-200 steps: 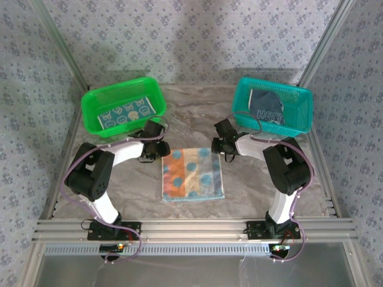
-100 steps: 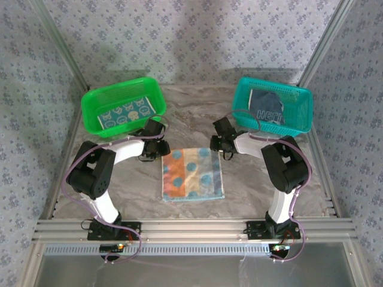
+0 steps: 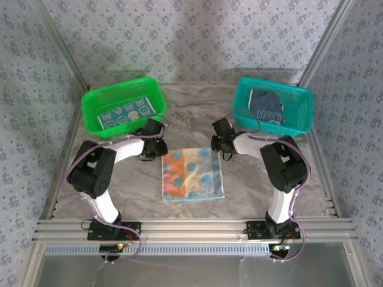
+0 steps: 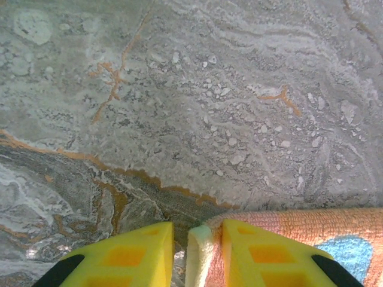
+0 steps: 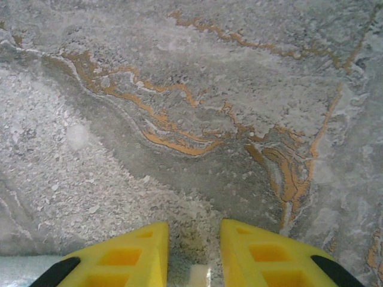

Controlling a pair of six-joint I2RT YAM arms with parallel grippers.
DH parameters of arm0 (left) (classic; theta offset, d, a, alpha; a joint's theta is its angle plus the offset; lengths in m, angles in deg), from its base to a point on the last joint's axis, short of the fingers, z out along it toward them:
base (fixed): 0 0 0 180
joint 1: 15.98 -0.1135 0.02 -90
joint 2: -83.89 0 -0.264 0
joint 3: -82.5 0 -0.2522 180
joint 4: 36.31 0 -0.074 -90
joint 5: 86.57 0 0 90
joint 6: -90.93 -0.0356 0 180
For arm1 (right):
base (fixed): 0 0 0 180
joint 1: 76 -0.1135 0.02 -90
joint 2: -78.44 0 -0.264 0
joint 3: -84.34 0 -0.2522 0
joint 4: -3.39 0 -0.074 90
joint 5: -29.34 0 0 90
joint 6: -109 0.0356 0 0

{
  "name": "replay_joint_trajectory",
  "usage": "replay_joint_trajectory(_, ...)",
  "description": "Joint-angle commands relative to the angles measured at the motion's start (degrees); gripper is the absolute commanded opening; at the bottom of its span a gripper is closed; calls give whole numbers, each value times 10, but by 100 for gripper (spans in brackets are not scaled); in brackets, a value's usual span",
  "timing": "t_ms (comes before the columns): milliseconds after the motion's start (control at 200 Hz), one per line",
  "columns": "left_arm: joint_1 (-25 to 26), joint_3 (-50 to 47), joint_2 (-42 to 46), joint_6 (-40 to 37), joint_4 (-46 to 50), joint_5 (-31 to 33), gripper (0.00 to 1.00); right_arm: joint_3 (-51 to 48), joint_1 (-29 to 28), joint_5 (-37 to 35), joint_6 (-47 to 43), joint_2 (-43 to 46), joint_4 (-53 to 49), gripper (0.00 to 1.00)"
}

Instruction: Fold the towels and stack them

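Three towels lie in sight from the top external camera. The dotted towel (image 3: 192, 174) lies flat and square on the marble table (image 3: 191, 113) between the two arms. It is light blue with orange and cream bands and round blue dots. A teal towel (image 3: 124, 112) with white cartoon faces lies flat in the green basket (image 3: 96, 124) at the far left. A dark slate-blue towel (image 3: 266, 106) with pale lettering sits crumpled in the teal basket (image 3: 305, 113) at the far right. The left gripper (image 3: 160, 152) is at the dotted towel's far-left corner and the right gripper (image 3: 224, 153) at its far-right corner. From this height we cannot tell how their jaws stand.

Close up, the left wrist camera gives us that detail. The left gripper's yellow fingers (image 4: 128, 254) are narrowly parted, with the towel's cream rolled hem standing in the gap. The hem lies against the finger on the picture's right, and a dark sliver of table shows beside the other finger — so the cloth is not pinched. Orange looped weave and part of a blue dot run off to the right.

On the right wrist camera, the right gripper (image 5: 194, 239) has its fingers about as far apart, over bare veined marble. A small cream bit of cloth sits at the bottom edge inside the gap — apparently touching neither finger.
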State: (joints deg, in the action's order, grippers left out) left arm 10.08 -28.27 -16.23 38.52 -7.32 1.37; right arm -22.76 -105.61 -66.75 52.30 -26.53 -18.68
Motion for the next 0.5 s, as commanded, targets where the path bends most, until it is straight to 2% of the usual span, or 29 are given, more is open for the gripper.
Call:
replay_joint_trajectory(0, 14, 10, -35, 7, -48, -25, 27, -11, -17, 10, 21, -12, -7, 29)
replay_joint_trajectory(360, 26, 28, -35, 3, -34, -14, 27, -8, -33, -8, 23, 7, -22, 28)
replay_joint_trajectory(435, 30, 34, -34, -1, -28, -7, 27, -5, -31, -11, 23, 8, -26, 25)
replay_joint_trajectory(495, 33, 40, -36, -4, -19, 0, 22, -4, -31, -13, 23, 8, -28, 25)
